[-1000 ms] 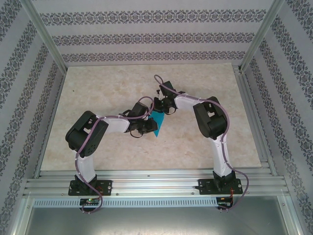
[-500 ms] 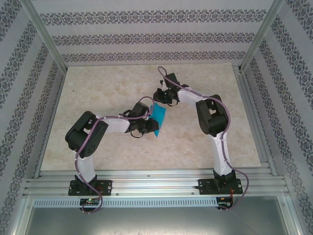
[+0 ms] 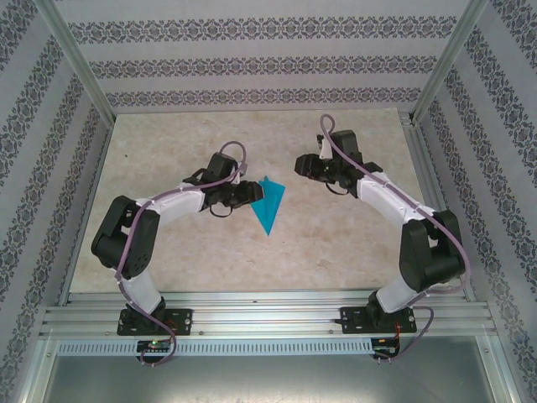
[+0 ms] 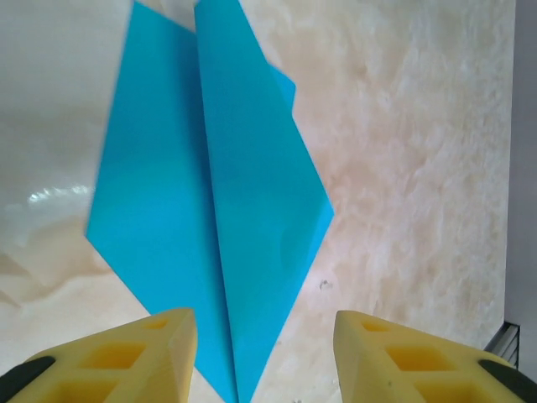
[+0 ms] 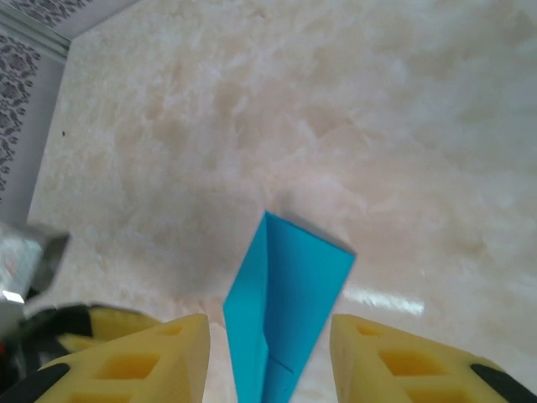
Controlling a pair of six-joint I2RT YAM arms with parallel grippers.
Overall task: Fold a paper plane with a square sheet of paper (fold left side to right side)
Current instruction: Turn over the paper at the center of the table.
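My left fingers [image 4: 126, 353] stand apart, gripping nothing, the pointed tip of the teal sheet of paper [image 4: 210, 210] lying just ahead between them. My right fingers [image 5: 143, 361] are parted and empty too, farther from it. The folded sheet rests on the worktop [image 3: 336, 243] between the 2 arms.
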